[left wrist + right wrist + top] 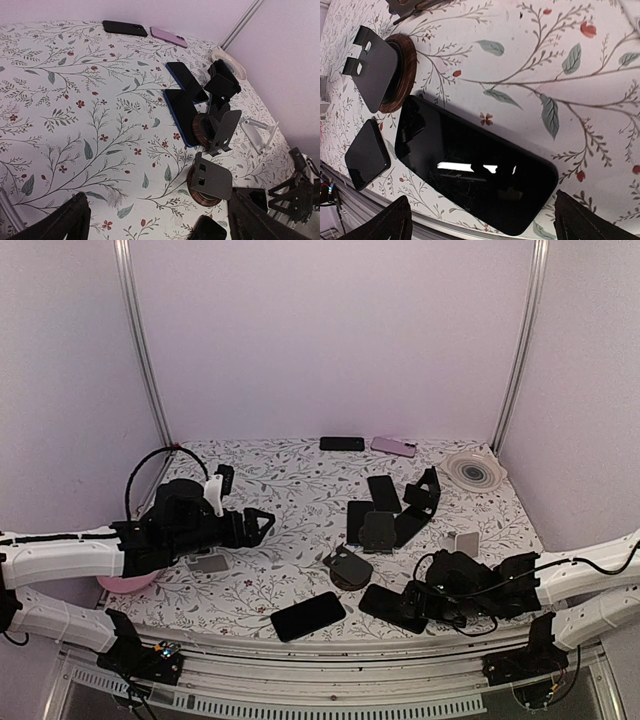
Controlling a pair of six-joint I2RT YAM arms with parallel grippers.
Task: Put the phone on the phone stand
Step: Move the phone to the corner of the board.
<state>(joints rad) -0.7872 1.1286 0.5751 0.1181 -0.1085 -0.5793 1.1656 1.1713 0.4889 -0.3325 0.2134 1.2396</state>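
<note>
Right gripper [482,222]: fingers spread wide, empty, above glossy black phone [475,172]. Phone lies flat on floral cloth [530,75] at front edge, on no stand.

Left gripper [262,527]: fingers wide, holding nothing, over bare cloth.

Six phones counted: five black slabs, one pink phone [393,446].

Three black stands: two wooden-base stands [209,182] with flat plates on round bases, one tall stand [420,500], folded.

No writing, brand, number or sign can be read in any view. The phone [475,170] under the right wrist camera shows a dark screen with reflections only. The phone stand [377,75] near it is plain black, and the tablecloth [75,125] bears only a floral print.
</note>
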